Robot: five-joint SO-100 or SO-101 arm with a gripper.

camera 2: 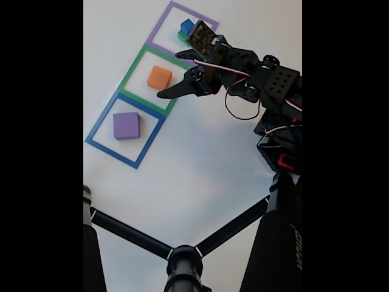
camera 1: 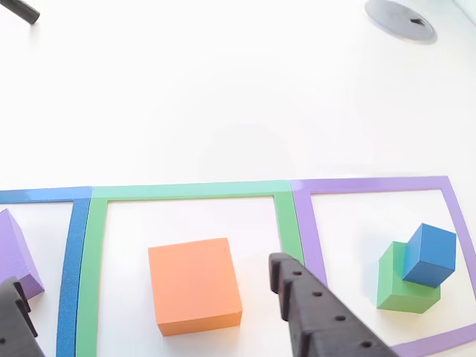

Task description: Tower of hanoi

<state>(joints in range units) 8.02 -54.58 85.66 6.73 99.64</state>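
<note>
Straddling the orange block (camera 1: 195, 285), tool (camera 1: 149, 297) tips look cropped.

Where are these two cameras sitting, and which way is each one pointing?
Other view: low on the arm, just behind the gripper, facing forward over the table; two dark fingers frame the orange block.
Fixed view: standing off the arm, high up, looking down on the table past black tripod legs; the black arm reaches in from the right with the gripper open.
Shared: orange block, purple block, blue cube on the green block.
</note>
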